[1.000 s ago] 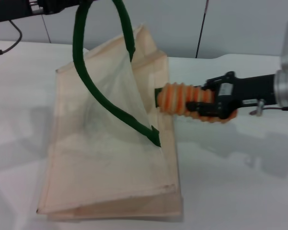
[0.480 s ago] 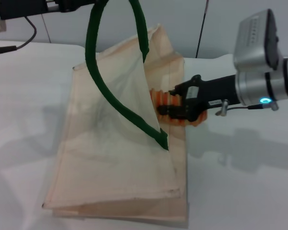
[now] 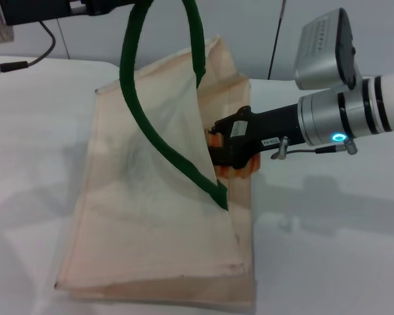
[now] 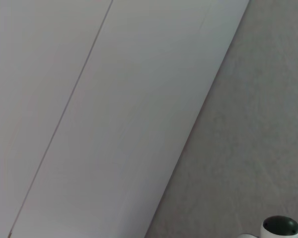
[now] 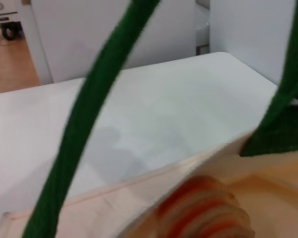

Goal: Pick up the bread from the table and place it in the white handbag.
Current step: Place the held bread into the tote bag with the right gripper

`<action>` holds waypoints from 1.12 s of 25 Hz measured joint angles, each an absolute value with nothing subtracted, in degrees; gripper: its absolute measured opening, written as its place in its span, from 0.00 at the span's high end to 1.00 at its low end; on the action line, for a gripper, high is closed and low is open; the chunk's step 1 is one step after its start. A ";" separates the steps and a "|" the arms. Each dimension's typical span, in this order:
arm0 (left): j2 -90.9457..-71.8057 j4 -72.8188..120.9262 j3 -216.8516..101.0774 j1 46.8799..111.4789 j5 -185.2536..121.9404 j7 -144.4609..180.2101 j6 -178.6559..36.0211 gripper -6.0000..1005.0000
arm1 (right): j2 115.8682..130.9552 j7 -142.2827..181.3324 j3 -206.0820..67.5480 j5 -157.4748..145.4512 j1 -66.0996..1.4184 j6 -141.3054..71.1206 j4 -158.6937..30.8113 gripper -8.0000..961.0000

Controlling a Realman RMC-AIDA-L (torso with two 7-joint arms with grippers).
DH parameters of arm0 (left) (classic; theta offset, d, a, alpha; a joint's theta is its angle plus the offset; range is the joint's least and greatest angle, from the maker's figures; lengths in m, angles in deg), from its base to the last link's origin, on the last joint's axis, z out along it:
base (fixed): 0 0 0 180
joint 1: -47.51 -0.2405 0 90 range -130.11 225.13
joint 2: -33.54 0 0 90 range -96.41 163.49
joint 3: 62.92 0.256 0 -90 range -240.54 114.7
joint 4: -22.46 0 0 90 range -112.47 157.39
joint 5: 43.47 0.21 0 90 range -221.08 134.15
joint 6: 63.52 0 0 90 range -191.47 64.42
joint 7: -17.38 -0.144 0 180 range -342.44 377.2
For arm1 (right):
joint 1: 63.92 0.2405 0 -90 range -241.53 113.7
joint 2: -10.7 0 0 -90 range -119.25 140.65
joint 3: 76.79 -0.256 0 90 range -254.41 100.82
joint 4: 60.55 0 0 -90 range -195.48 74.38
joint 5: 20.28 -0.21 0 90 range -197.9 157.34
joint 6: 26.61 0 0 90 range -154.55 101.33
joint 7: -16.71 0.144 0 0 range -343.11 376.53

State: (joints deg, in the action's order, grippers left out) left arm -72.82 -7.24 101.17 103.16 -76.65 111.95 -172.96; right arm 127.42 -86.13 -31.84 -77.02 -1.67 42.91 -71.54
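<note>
The white handbag (image 3: 151,230) lies on the table (image 3: 328,249) with its mouth pulled open. My left gripper (image 3: 111,5) is at the top edge of the head view and holds one green handle (image 3: 134,98) up high. My right gripper (image 3: 218,149) reaches in from the right, shut on the bread (image 3: 241,172), at the bag's open mouth. Only orange bits of the bread show around the black fingers. In the right wrist view the ridged bread (image 5: 203,210) sits just inside the bag's edge, with the lifted handle (image 5: 89,119) across the front.
One end of the raised green handle is sewn to the bag's lower side. A black cable (image 3: 26,62) hangs from my left arm at the far left. A pale wall stands behind.
My right gripper has moved left with the bread, from beside the bag into its open mouth. The bread is now mostly hidden. The left arm keeps the handle raised.
</note>
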 joint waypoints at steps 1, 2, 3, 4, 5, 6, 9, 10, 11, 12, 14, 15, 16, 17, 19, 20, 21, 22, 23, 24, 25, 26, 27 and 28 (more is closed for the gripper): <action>-72.85 -7.24 101.17 103.16 -76.66 111.95 -172.95 0.85 | 127.42 -86.22 -31.85 -77.18 -1.69 43.44 -71.58 0.64; -72.86 -7.24 101.17 103.16 -76.66 111.95 -172.95 0.85 | 127.42 -86.60 -31.84 -77.62 -1.78 43.96 -71.59 0.64; -72.89 -7.24 101.17 103.16 -76.66 111.95 -172.93 0.85 | 127.42 -87.20 -31.83 -78.19 -1.88 44.34 -71.59 0.64; -72.91 -7.24 101.17 103.16 -76.67 111.95 -172.92 0.85 | 127.40 -87.80 -31.81 -78.89 -1.98 44.54 -71.57 0.64; -72.94 -7.24 101.17 103.15 -76.68 111.95 -172.89 0.85 | 127.37 -88.32 -31.82 -79.39 -2.08 44.64 -71.50 0.64; -72.96 -7.24 101.17 103.15 -76.68 111.95 -172.87 0.85 | 127.36 -88.64 -31.86 -79.70 -2.17 44.73 -71.44 0.64; -73.01 -7.24 101.17 103.14 -76.69 111.95 -172.86 0.85 | 127.34 -88.69 -31.91 -79.90 -2.26 44.99 -71.42 0.65; -73.01 -7.24 101.17 103.14 -76.69 111.95 -172.86 0.85 | 127.34 -88.69 -31.84 -79.90 -2.27 44.97 -71.41 0.65; -73.01 -7.24 101.17 103.14 -76.69 111.95 -172.85 0.85 | 127.33 -88.69 -31.76 -79.90 -2.28 44.87 -71.41 0.57; -73.01 -7.24 101.17 103.14 -76.69 111.94 -172.86 0.85 | 127.32 -88.69 -31.69 -79.90 -2.31 44.71 -71.40 0.49; -73.01 -7.24 101.17 103.14 -76.69 111.95 -172.85 0.85 | 127.25 -88.62 -31.63 -79.90 -2.35 44.57 -71.38 0.38; -73.01 -7.24 101.17 103.14 -76.69 111.95 -172.85 0.85 | 127.21 -88.54 -31.64 -79.90 -2.37 44.55 -71.37 0.35; -73.01 -7.24 101.17 103.14 -76.69 111.94 -172.85 0.85 | 127.18 -88.46 -31.69 -79.90 -2.38 44.46 -71.37 0.32; -73.01 -7.24 101.17 103.14 -76.69 111.95 -172.85 0.85 | 127.17 -88.39 -31.79 -79.90 -2.38 44.20 -71.36 0.30; -73.00 -7.24 101.17 103.14 -76.69 111.94 -172.85 0.85 | 127.20 -88.32 -31.87 -79.90 -2.40 43.15 -71.32 0.24; -73.00 -7.24 101.17 103.14 -76.69 111.94 -172.86 0.85 | 127.24 -88.27 -31.90 -79.90 -2.48 42.58 -71.25 0.22; -73.00 -7.24 101.17 103.14 -76.69 111.94 -172.86 0.85 | 127.26 -88.21 -31.92 -79.90 -2.67 42.07 -71.19 0.19; -72.99 -7.24 101.17 103.13 -76.69 111.94 -172.86 0.85 | 127.27 -88.15 -31.94 -79.89 -2.85 41.80 -71.15 0.16; -72.99 -7.24 101.17 103.08 -76.69 111.94 -172.85 0.85 | 127.25 -88.08 -31.95 -79.89 -3.07 41.70 -71.14 0.14; -72.99 -7.24 101.17 103.03 -76.70 111.94 -172.84 0.85 | 127.22 -88.02 -31.96 -79.89 -3.28 41.53 -71.14 0.13; -72.98 -7.24 101.17 102.97 -76.74 111.94 -172.82 0.85 | 127.15 -87.98 -31.96 -79.89 -3.51 41.30 -71.18 0.11; -72.96 -7.24 101.17 102.83 -76.79 111.94 -172.82 0.85 | 127.09 -87.95 -31.99 -79.89 -3.96 40.70 -71.40 0.10; -72.91 -7.24 101.17 102.75 -76.80 111.95 -172.79 0.85 | 127.06 -87.92 -32.01 -79.88 -4.53 40.05 -71.62 0.09; -72.87 -7.24 101.17 102.69 -76.80 111.95 -172.77 0.85 | 126.99 -87.90 -32.12 -79.87 -5.41 39.07 -71.98 0.08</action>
